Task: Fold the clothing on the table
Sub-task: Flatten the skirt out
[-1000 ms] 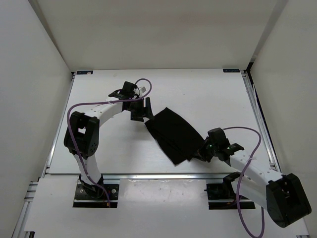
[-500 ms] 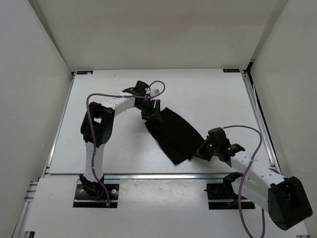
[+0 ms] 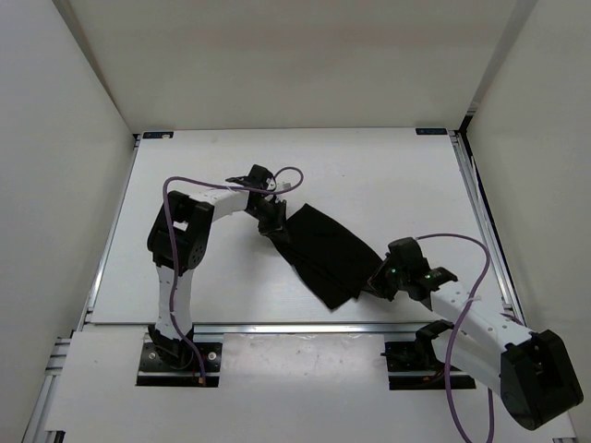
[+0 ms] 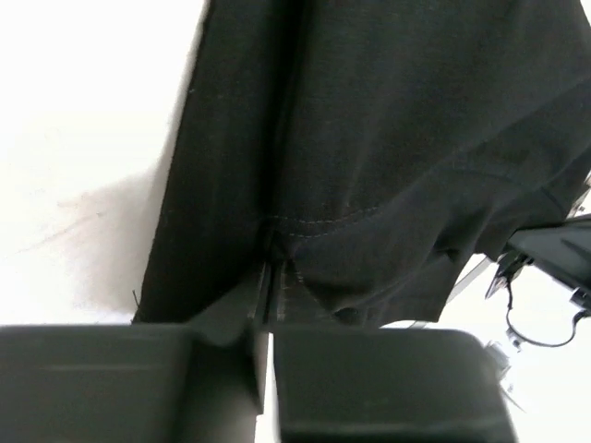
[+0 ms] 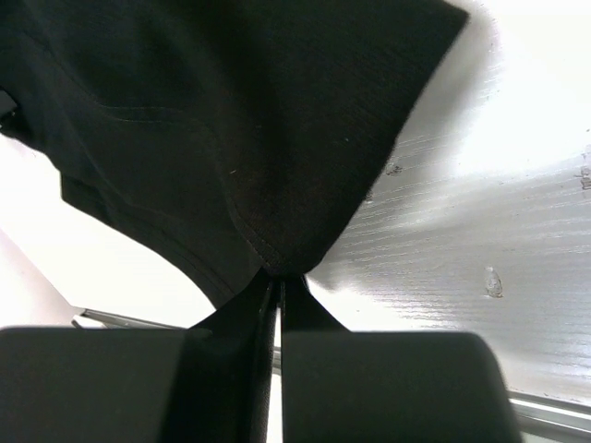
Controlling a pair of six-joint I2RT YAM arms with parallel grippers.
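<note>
The black clothing [image 3: 325, 251] lies slantwise in the middle of the white table [image 3: 397, 175]. My left gripper [image 3: 278, 228] is at its upper left edge. In the left wrist view the jaws are pressed together on the hem of the clothing [image 4: 369, 138], so the left gripper [image 4: 266, 291] is shut on it. My right gripper [image 3: 374, 281] is at the lower right corner. In the right wrist view the right gripper [image 5: 277, 277] is shut on a pinched-up corner of the clothing [image 5: 231, 111], lifted slightly off the table [image 5: 480, 185].
White walls enclose the table on three sides. An aluminium rail [image 3: 277, 327] runs along the near edge, with another rail [image 3: 480, 221] on the right. Purple cables [image 3: 277, 175] loop over both arms. Bare table [image 4: 83, 138] lies left of the fabric.
My left gripper moved right onto the clothing's upper left edge and closed on it. My right gripper closed on the lower right corner. The fabric has bunched slightly between them.
</note>
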